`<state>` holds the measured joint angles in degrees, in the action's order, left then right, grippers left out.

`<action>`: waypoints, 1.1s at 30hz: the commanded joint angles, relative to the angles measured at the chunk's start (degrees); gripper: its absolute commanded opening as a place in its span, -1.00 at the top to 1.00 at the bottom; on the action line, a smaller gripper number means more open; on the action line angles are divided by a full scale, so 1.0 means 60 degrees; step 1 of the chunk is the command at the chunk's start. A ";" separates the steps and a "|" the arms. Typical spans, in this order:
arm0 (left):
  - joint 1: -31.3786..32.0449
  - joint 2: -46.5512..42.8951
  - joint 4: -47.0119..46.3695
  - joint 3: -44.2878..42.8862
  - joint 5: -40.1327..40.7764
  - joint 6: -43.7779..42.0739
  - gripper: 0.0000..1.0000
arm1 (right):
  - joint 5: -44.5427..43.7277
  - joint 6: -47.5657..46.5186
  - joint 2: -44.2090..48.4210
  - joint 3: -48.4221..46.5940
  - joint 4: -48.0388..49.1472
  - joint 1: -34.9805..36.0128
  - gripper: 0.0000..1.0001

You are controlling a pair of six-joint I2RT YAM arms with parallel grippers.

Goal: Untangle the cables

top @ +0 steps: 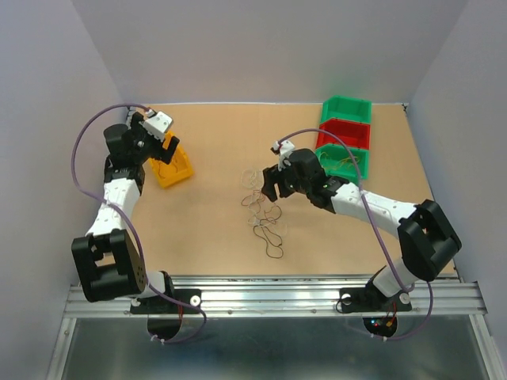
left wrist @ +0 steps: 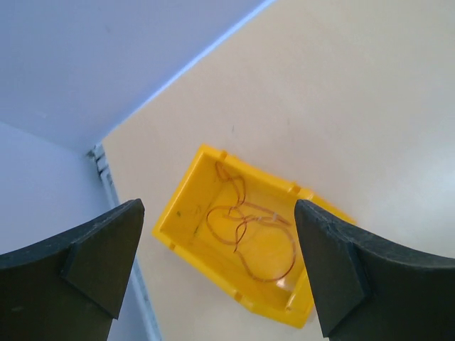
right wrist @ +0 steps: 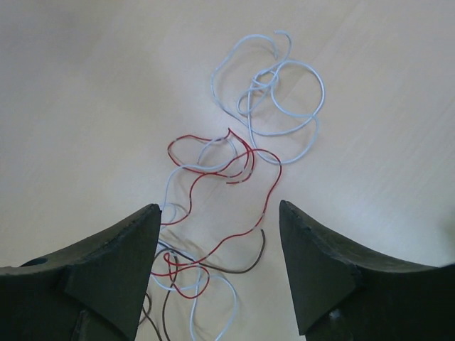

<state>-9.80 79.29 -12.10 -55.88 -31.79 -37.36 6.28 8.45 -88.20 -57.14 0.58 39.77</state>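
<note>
A tangle of thin cables [top: 261, 207] lies mid-table: white [right wrist: 274, 92], red [right wrist: 234, 174] and dark brown [right wrist: 234, 268] strands looped over one another. My right gripper [top: 273, 184] [right wrist: 217, 245] hovers open and empty just above the tangle, jaws wide apart. My left gripper [top: 164, 148] [left wrist: 217, 270] is open and empty above a yellow bin [top: 172, 169] [left wrist: 192, 206] that holds one orange cable [left wrist: 249, 234].
Stacked green and red bins [top: 345, 134] stand at the back right; the nearest green one holds a cable [top: 342, 161]. Grey walls enclose the table on three sides. The yellow bin sits close to the left wall [left wrist: 50, 177].
</note>
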 commanded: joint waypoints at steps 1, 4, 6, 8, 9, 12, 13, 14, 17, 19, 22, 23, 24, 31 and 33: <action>-0.0007 -0.0500 -0.2100 0.0072 -0.2080 0.2561 -0.98 | -0.0213 -0.0118 -0.0225 -0.0407 -0.0711 0.0008 -0.37; 0.0314 -0.0265 -0.2347 -0.0281 -0.2335 0.4349 -0.98 | 0.0109 -0.0265 -0.0548 -0.0554 -0.0946 0.0080 -0.20; 0.1144 -0.0396 -0.2742 -0.0209 -0.1534 0.4441 -0.98 | 0.0226 -0.0484 -0.0694 -0.0583 -0.1164 0.0416 -0.20; 0.1981 -0.0543 -0.2905 0.0082 -0.0580 0.3974 -0.98 | 0.0126 -0.0660 -0.0811 -0.0612 -0.1370 0.0650 -0.35; 0.2449 -0.0587 -0.2993 0.0142 -0.0141 0.3769 -0.98 | 0.0023 -0.0661 -0.0885 -0.0642 -0.1429 0.0754 -0.36; 0.3536 -0.0514 -0.3417 0.0260 0.0902 0.3853 -0.98 | -0.0416 -0.0646 -0.1353 -0.0861 -0.1692 0.1003 -0.36; 0.3669 -0.0500 -0.3853 0.0376 0.1121 0.4318 -0.98 | -0.0461 -0.0661 -0.1586 -0.0963 -0.1780 0.1047 -0.27; 0.3670 -0.0529 -0.4162 0.0493 0.1211 0.4613 -0.98 | -0.0519 -0.0661 -0.1704 -0.1022 -0.1897 0.1048 -0.23; 0.3670 -0.0821 -0.5261 0.1150 0.1854 0.5112 -0.98 | -0.0667 -0.0705 -0.1910 -0.1140 -0.1957 0.1062 0.20; 0.3670 -0.1187 -0.6038 0.1664 0.1988 0.5187 -0.98 | -0.0506 -0.0763 -0.1853 -0.1125 -0.1971 0.1077 0.71; 0.3757 -0.1698 -0.6726 0.2849 0.2031 0.5027 -0.98 | -0.0242 -0.0924 -0.1385 -0.0906 -0.1942 0.1193 0.99; 0.3758 -0.1802 -0.6801 0.3012 0.2148 0.4939 -0.98 | -0.0198 -0.0939 -0.1238 -0.0833 -0.1913 0.1223 0.99; 0.3787 -0.1890 -0.6875 0.3159 0.2222 0.4764 -0.98 | -0.0053 -0.0968 -0.0874 -0.0731 -0.1724 0.1252 0.99; 0.3963 -0.1905 -0.7299 0.3805 0.2221 0.4557 -0.98 | 0.0664 -0.0720 0.1351 0.0455 -0.0610 0.1282 0.91; 0.3978 -0.2008 -0.7519 0.4009 0.2383 0.4616 -0.98 | 0.0885 -0.0676 0.1764 0.0719 -0.0478 0.1282 0.13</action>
<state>13.45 69.25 -50.11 -33.54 -19.33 -9.08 8.01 3.90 -82.72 -55.90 -7.38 46.98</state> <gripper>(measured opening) 0.986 0.170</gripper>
